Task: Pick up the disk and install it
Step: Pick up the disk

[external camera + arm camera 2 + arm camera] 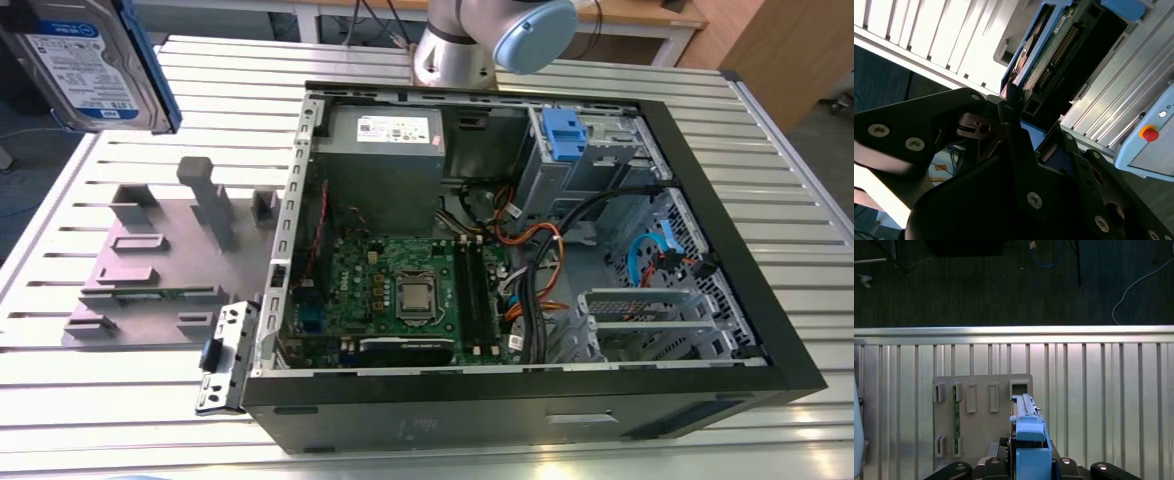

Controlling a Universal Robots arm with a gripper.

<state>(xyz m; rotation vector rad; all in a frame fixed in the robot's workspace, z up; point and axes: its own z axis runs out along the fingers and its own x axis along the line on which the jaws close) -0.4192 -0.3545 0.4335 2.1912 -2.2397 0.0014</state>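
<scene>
Your claw is clamped on the disk, so the drive hangs in the air, clear of the table. Its long axis runs straight out beyond the fingers, with a blue rail edge facing the first wrist view. In the exterior view the disk shows its label face, upright and a little tilted. Directly under the claw lies the grey fixture, a green board strip standing in one slot, on the slatted table. Farthest from the claw, well apart toward the exterior view's right, sits the open computer case with its blue-latched drive cage
</scene>
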